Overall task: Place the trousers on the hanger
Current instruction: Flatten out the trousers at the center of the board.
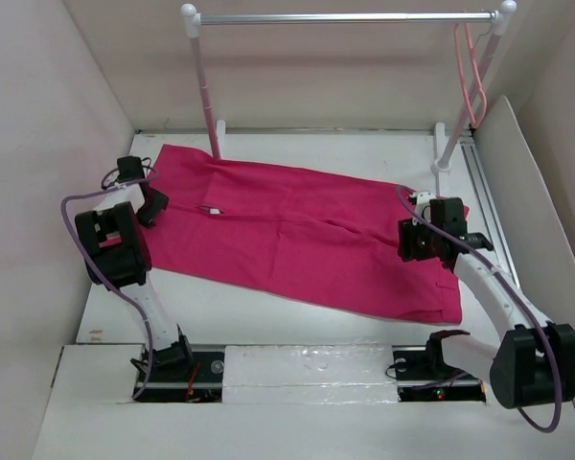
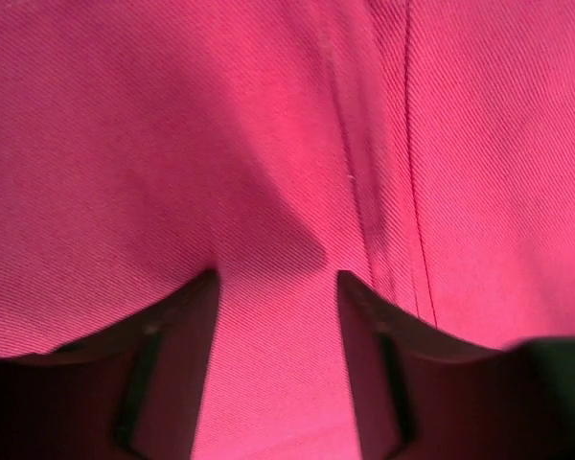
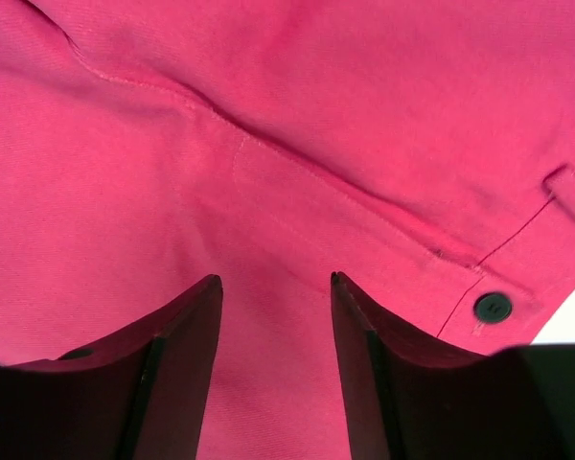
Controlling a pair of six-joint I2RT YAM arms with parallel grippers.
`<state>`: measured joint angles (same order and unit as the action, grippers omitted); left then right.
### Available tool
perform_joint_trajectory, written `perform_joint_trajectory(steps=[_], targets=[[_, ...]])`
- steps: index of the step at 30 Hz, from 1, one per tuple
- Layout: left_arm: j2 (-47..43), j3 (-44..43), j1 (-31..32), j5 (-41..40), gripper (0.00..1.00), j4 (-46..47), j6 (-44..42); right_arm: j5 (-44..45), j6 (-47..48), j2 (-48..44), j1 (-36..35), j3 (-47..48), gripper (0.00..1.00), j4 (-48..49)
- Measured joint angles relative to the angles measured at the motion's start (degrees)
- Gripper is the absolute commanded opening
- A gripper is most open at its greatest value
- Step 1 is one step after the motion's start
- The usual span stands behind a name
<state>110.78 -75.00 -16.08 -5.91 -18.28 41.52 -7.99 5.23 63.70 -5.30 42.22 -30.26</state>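
Magenta-pink soft cloth trousers (image 1: 297, 230) lie spread flat across the white table (image 1: 268, 316), with the waist end towards my right arm and the far edge near the foot of the white-posted rack with its silver bar (image 1: 345, 17). The thin pale-pink hanger (image 1: 471, 81) hangs by its hook at the right end of that bar, well apart from the cloth. My left pincer (image 2: 276, 278) has its fingers parted over a seam near the cloth's left edge. My right pincer (image 3: 276, 280) is likewise parted over the cloth by the fly, beside the small dark button (image 3: 493, 307).

The risks, as I judge them:
- So wide and limp a cloth may sag or slide out if I pinch only its top layer, or if one side lifts before the other.
- A dragged leg could catch on the rack post.
- The light hanger may swing or slip off the bar if nudged.

Count: one pair of trousers, one rack, one hanger, two pincers, one button in view
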Motion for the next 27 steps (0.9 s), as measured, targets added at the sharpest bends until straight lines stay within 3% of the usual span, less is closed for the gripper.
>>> perform_joint_trajectory(steps=[3, 8, 9, 12, 14, 17, 19, 27], targets=[[-2.1, 1.49, -0.02, 0.7, 0.59, 0.02, -0.74, -0.17, 0.39, 0.13, -0.31, 0.61, 0.58, 0.31], [-15.52, 9.22, -0.26, 0.7, 0.61, -0.35, -1.62, -0.44, 1.53, -2.03, -4.85, 2.27, 0.59, 0.31], [-15.52, 9.22, -0.26, 0.7, 0.61, -0.35, -1.62, -0.5, 1.73, -2.49, -6.4, 2.4, 0.52, 0.28], [-28.92, 17.11, -3.76, 0.2, 0.59, 1.51, -0.52, -1.2, 2.29, -3.43, -11.26, 2.4, 0.34, -0.15], [-32.41, 21.59, -9.81, 1.2, 0.57, 2.19, 0.37, -1.7, 2.29, -4.35, -14.51, 1.84, 0.29, -0.24], [-31.08, 26.49, -20.04, 1.68, 0.56, 2.56, 1.55, -2.21, 2.27, -5.99, -18.49, 0.37, 0.29, -0.68], [-28.06, 27.21, -23.21, 1.62, 0.56, 1.62, 1.88, -2.4, 2.51, -6.54, -19.91, -0.28, 0.33, -1.29], [-18.05, 22.05, -23.52, 1.81, 0.53, 1.62, 2.1, -2.56, 2.84, -7.13, -21.16, -1.14, 0.46, -2.34]])
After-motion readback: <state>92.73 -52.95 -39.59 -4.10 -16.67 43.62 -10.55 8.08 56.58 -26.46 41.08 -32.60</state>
